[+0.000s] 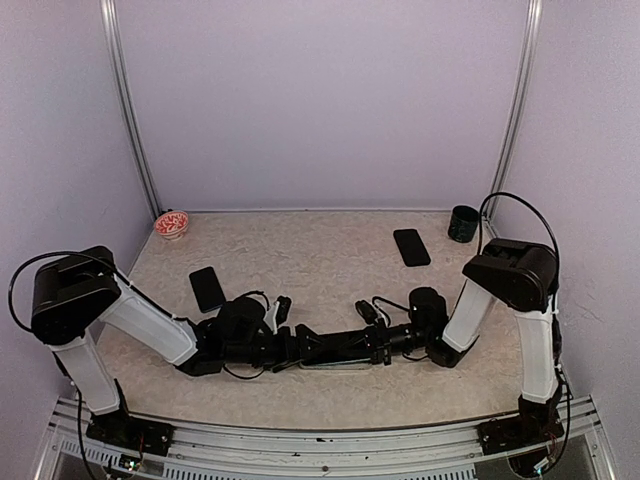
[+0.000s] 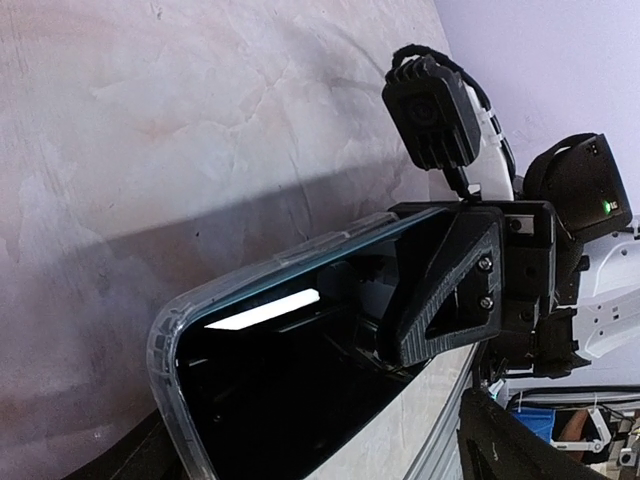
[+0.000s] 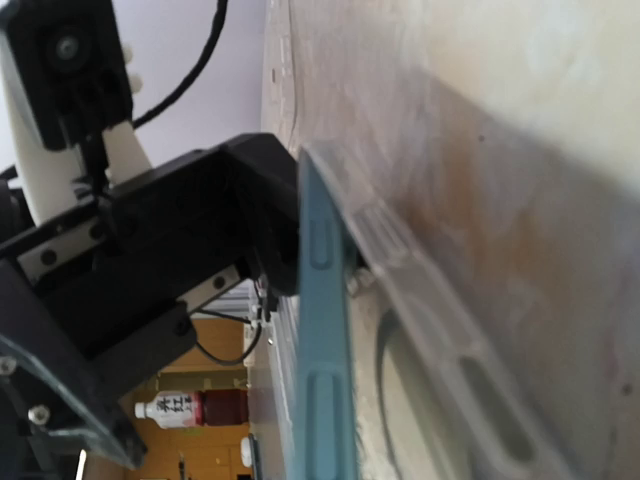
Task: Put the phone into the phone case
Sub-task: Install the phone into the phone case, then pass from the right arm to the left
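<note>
I'm looking at the phone [image 2: 280, 400]: a flat slab w/ glossy black glass and a teal edge, sitting betw. the two arms near the front of the desk [image 1: 320, 250]. The phone case [image 2: 165, 335] is clear plastic w/ rounded corners, and in the left wrist view it's wrapping the phone's near corner. The right wrist view is showing what that one isn't: along one long side the teal edge is standing apart from the clear wall, so the phone isn't fully seated there.

The right hand [image 2: 450, 290] is clenched on the phone's far end, w/ a black, finely ribbed triangular finger lying across the glass. I can't tell if the case is being pinched too. The left hand [image 1: 298, 350] is sitting at the other end, fingers wide w/ the case corner betw. them; grasping or loose, I can't tell.

The desk is looking pale, mottled and stone-like. Only the top view is giving me the rest:
- a spare phone [image 1: 207, 288], dark, on the left
- a second dark phone [image 1: 411, 247] at back right
- a red-patterned bowl [image 1: 172, 224] in the back-left corner
- a black cup [image 1: 463, 223] in the back-right corner

All but the spare phone on the left, which is right by the left hand, are lying well apart from the hands.
</note>
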`<state>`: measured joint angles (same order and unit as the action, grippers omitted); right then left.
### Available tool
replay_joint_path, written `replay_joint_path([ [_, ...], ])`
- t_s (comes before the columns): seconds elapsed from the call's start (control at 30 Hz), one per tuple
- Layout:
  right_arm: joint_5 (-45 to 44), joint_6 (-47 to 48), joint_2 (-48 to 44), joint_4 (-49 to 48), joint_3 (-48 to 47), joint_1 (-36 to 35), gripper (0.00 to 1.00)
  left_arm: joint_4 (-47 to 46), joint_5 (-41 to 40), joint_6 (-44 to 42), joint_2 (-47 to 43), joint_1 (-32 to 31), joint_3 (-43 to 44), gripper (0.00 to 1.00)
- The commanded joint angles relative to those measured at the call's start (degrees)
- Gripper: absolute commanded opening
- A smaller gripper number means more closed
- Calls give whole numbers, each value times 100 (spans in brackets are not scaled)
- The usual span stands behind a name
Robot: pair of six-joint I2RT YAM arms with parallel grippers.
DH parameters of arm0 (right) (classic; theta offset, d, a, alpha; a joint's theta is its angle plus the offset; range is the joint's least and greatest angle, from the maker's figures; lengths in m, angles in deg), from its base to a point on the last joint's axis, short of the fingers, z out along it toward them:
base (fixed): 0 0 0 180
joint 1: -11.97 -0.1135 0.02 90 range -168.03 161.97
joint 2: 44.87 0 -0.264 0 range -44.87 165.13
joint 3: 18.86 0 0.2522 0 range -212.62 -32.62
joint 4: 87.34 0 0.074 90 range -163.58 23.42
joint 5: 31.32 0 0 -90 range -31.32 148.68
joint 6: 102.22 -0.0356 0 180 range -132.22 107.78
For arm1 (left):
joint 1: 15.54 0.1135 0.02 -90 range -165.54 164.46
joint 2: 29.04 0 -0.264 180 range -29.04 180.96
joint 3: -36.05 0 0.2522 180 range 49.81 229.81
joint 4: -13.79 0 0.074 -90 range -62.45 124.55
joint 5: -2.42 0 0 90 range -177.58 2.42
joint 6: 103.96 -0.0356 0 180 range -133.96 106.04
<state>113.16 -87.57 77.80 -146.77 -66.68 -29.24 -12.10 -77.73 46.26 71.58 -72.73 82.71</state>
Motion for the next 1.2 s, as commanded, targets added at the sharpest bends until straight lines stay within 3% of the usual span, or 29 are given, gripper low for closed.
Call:
replay_joint_path([
  [0.0, 143, 513, 38, 716, -52, -146, 0, -865, 448, -3, -38, 49, 29, 87],
  [0.27, 316, 321, 176, 343, -213, -240, 0, -1483, 719, 174, 66, 57, -123, 83],
  [0.6, 297, 649, -11, 796, -404, -326, 0, -1563, 787, 262, 186, 59, -117, 82],
  [0.73, 296, 705, -28, 836, -421, -327, 0, -1662, 824, 274, 201, 61, -129, 76],
  [0.93, 345, 718, -59, 776, -413, -334, 0, -2135, 998, 422, 321, 76, -217, 57],
  [1.17, 291, 1124, -487, 1157, -330, -322, 0, -2286, 1073, 232, 160, 107, -261, 42],
])
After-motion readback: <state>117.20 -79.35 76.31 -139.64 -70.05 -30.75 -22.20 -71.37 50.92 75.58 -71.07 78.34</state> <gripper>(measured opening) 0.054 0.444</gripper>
